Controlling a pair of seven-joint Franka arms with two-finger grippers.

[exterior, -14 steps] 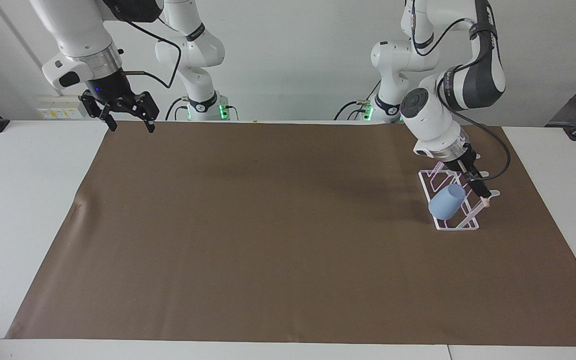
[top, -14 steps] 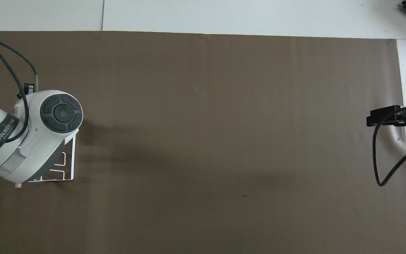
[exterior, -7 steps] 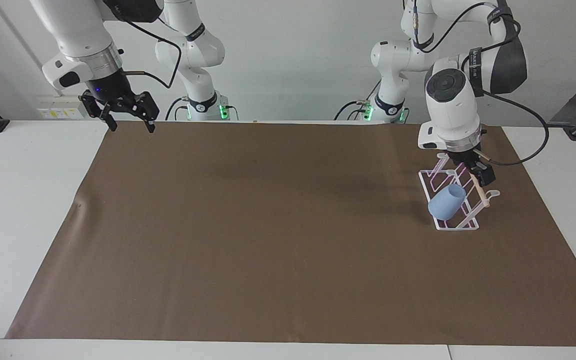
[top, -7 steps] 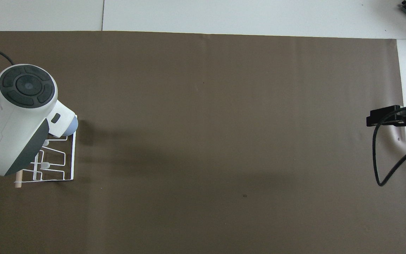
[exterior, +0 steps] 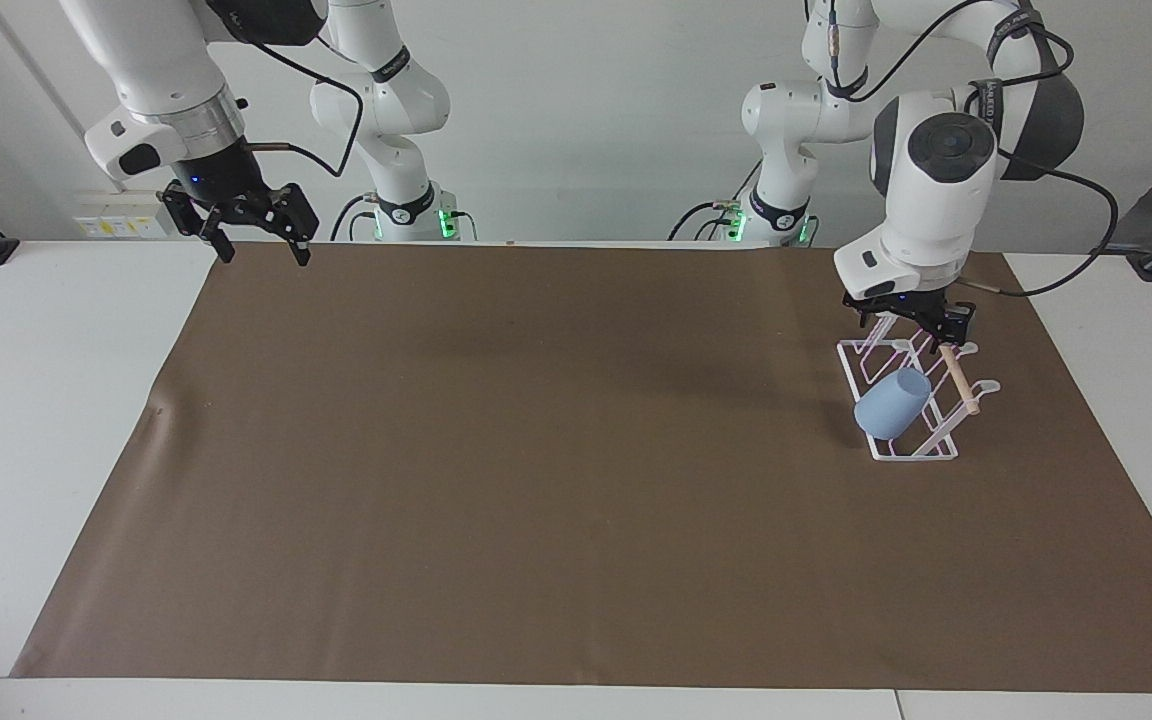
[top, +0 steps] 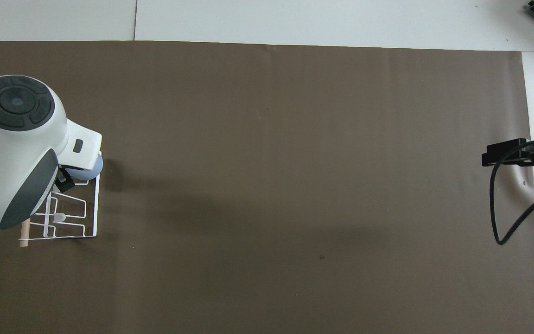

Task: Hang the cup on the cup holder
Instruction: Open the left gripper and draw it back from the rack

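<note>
The light-blue cup (exterior: pixel 891 405) hangs tilted on a slanted wire loop of the white cup holder (exterior: pixel 911 455), at the holder's end farther from the robots. The cup's mouth faces down, away from the wooden dowel (exterior: pixel 958 378). My left gripper (exterior: pixel 908 322) hovers open and empty over the holder's farther end, clear of the cup. In the overhead view my left wrist covers most of the cup holder (top: pixel 88 222), and only a sliver of the cup (top: pixel 93 168) shows. My right gripper (exterior: pixel 264 255) waits open and empty over the mat's edge at the right arm's end.
A brown mat (exterior: pixel 536 450) covers most of the white table (exterior: pixel 46 400). The cup holder stands near the left arm's end of the mat. A black cable (top: pixel 503 222) loops down from my right wrist.
My left gripper has moved toward the cup and turned upright over the holder's farther end. The cup stays on the holder. The right arm has not moved.
</note>
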